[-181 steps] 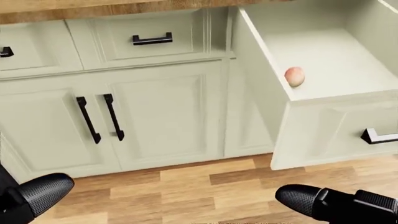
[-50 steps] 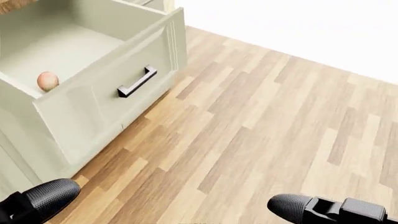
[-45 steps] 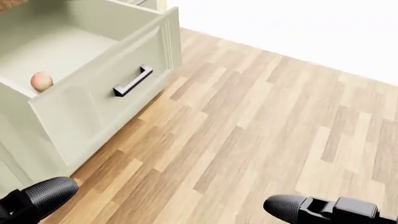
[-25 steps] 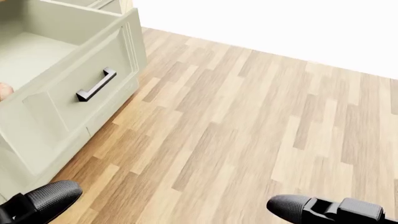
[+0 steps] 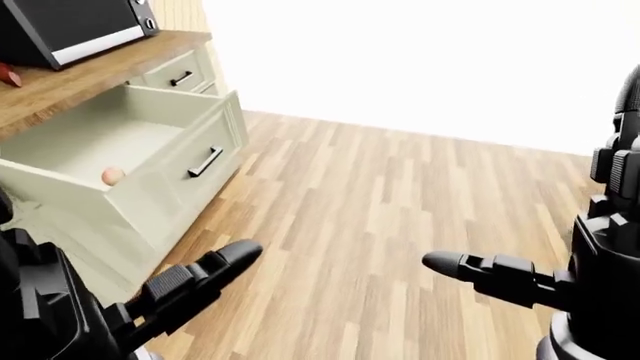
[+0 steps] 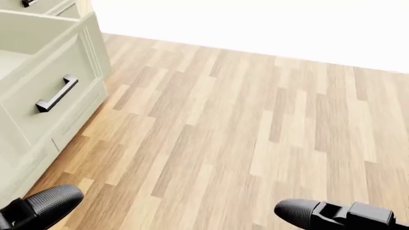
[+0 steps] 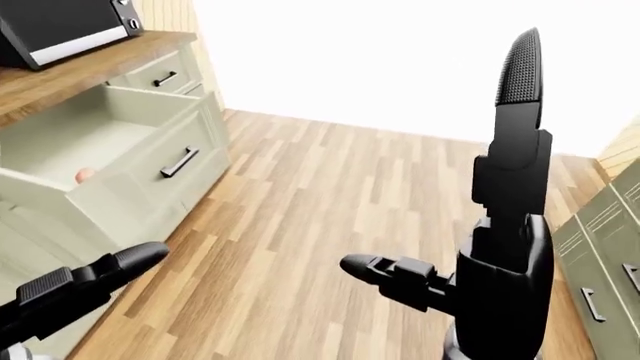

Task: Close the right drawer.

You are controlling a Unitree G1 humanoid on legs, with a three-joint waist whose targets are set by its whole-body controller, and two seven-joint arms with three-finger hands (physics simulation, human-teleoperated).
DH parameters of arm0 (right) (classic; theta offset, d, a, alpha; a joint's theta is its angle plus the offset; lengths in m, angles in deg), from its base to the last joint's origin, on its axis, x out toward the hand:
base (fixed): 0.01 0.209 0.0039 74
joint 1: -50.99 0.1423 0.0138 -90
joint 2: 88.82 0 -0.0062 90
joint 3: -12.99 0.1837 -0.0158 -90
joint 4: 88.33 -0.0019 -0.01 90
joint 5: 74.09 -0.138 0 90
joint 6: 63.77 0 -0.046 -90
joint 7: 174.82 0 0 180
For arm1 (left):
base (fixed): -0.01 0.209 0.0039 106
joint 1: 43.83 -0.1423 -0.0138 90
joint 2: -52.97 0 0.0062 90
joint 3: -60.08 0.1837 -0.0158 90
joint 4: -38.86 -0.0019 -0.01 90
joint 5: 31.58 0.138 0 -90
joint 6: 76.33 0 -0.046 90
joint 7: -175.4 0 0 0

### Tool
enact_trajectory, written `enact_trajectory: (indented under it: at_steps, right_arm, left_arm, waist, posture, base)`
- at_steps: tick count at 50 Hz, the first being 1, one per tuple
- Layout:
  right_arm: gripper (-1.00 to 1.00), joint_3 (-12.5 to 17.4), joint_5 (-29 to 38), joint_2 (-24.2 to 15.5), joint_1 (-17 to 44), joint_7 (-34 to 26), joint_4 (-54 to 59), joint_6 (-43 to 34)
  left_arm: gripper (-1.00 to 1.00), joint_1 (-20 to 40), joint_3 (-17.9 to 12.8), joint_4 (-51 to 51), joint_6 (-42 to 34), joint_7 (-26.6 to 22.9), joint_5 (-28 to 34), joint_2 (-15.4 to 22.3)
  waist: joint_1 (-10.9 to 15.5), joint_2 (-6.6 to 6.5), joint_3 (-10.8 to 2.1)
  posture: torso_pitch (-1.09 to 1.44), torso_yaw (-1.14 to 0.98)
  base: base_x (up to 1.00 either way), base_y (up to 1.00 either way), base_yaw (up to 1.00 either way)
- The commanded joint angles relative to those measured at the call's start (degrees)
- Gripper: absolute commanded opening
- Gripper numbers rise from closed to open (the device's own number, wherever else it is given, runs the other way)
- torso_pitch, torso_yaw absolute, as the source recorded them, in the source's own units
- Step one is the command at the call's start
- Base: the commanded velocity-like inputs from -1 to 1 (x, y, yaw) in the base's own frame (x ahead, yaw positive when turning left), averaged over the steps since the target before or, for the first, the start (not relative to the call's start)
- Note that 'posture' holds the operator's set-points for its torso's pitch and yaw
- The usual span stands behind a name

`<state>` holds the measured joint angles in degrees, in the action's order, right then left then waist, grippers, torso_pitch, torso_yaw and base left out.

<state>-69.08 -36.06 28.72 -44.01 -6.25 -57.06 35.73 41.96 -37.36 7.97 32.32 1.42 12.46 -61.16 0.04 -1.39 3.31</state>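
The right drawer (image 5: pixel 150 191) stands pulled out from the pale green cabinet, at the left of the left-eye view. Its front panel has a black bar handle (image 5: pixel 205 161). A small pinkish ball (image 5: pixel 113 175) lies inside it. In the head view the drawer front (image 6: pixel 38 72) and its handle (image 6: pixel 56 94) show, at the left edge. My left hand (image 5: pixel 225 262) is open, low and to the right of the drawer, not touching it. My right hand (image 5: pixel 445 265) is open over the floor, far from the drawer, with one finger (image 7: pixel 520 75) pointing up.
A wooden countertop (image 5: pixel 90 75) above the drawer carries a black microwave (image 5: pixel 60 26). A closed drawer (image 5: pixel 180 77) lies beyond the open one. Wood floor (image 6: pixel 243 134) fills the middle. More pale green cabinets (image 7: pixel 610 255) stand at the right of the right-eye view.
The camera has turned right: the drawer slid toward the head view's left edge and the ball left that view. More floor shows. Both hands stay at the bottom.
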Motion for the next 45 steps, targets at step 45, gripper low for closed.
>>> enact_trajectory:
  at_steps: [45]
  right_arm:
    - [1.00,-1.71,-1.21,2.11,0.44,-2.89,-1.27,-0.11]
  left_arm:
    - [1.00,0.18,0.13,0.89,-0.16,0.56,-0.22,0.30]
  waist:
    - [-0.10,1.11,-1.85]
  posture:
    - [0.00,0.00]
  base:
    - [0.00,0.01,-0.06]
